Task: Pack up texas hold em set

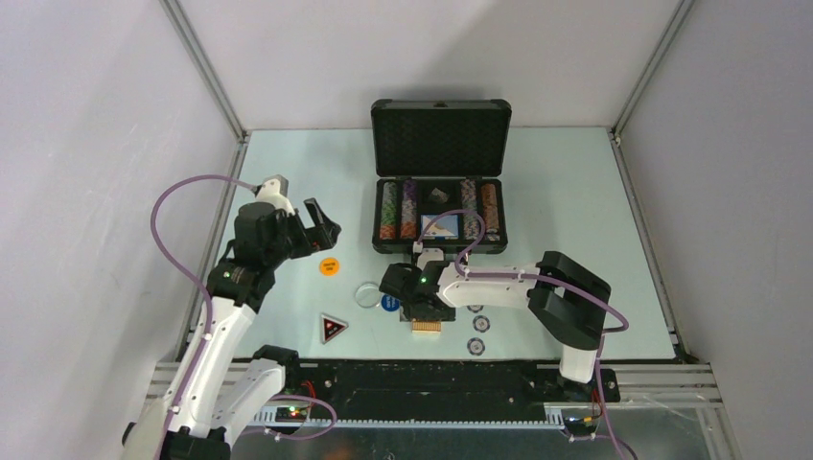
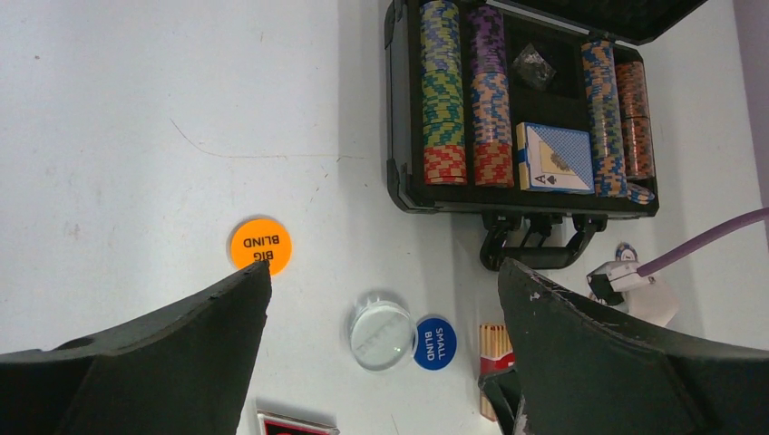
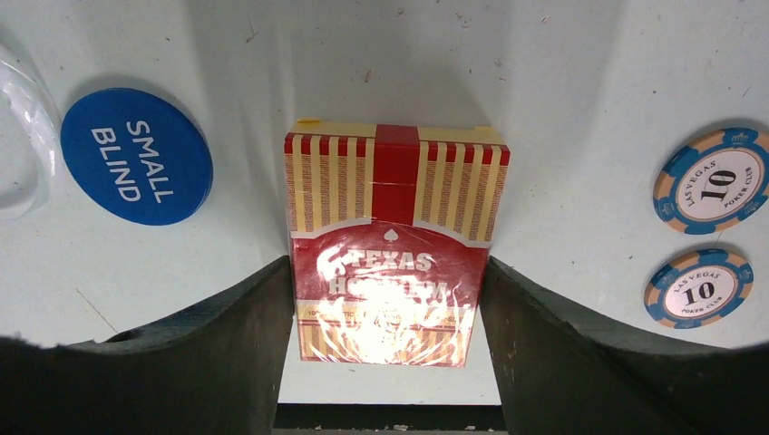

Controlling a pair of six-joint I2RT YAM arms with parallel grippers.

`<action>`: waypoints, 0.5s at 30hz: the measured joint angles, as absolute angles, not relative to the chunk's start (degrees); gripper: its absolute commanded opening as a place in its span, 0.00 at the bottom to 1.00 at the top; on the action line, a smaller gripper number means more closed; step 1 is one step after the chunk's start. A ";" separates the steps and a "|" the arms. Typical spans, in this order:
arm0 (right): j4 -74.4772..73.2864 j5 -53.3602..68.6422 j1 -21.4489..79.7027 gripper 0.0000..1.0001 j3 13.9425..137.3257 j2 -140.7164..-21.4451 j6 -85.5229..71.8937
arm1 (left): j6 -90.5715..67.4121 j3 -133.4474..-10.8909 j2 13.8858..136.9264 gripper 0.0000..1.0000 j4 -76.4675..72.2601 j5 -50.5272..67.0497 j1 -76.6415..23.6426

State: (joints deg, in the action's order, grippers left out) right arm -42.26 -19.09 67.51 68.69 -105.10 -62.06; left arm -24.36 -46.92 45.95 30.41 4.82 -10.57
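The dark briefcase (image 1: 379,206) lies open at the back of the table, with rows of striped chips (image 2: 442,91) and a blue card deck (image 2: 553,157) inside. The red card box (image 3: 394,227) lies flat on the table in front of it. My right gripper (image 3: 388,267) is down over the box, one finger against each long side. Three loose chips (image 3: 716,181) (image 3: 698,288) lie just right of it. My left gripper (image 2: 385,267) hangs open above the table with nothing in it, over the orange button (image 2: 260,246), the clear round button (image 2: 382,334) and the blue button (image 2: 434,343).
A dark triangular marker (image 1: 333,329) lies near the front edge, left of the card box. The briefcase handle (image 2: 535,245) points toward the arms. The right arm's purple cable (image 2: 707,240) runs across the table beside the case. Metal rails border the table (image 1: 575,192).
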 measured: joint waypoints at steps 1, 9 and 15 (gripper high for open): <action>-42.28 -19.07 67.51 0.78 68.69 -105.12 -61.89 | -24.36 -46.92 45.95 1.00 30.41 4.84 -10.52; -42.35 -19.07 67.33 0.80 68.69 -105.10 -60.99 | -24.36 -46.92 45.87 1.00 30.41 4.97 -10.46; -42.26 -18.76 67.02 0.59 68.69 -105.10 -60.20 | -24.36 -46.89 45.47 1.00 30.39 5.19 -10.46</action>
State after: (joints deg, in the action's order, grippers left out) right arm -42.26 -18.76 67.02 68.69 -105.10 -60.20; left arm -24.36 -46.89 45.47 30.39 5.19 -10.46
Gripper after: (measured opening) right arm 0.680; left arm 0.996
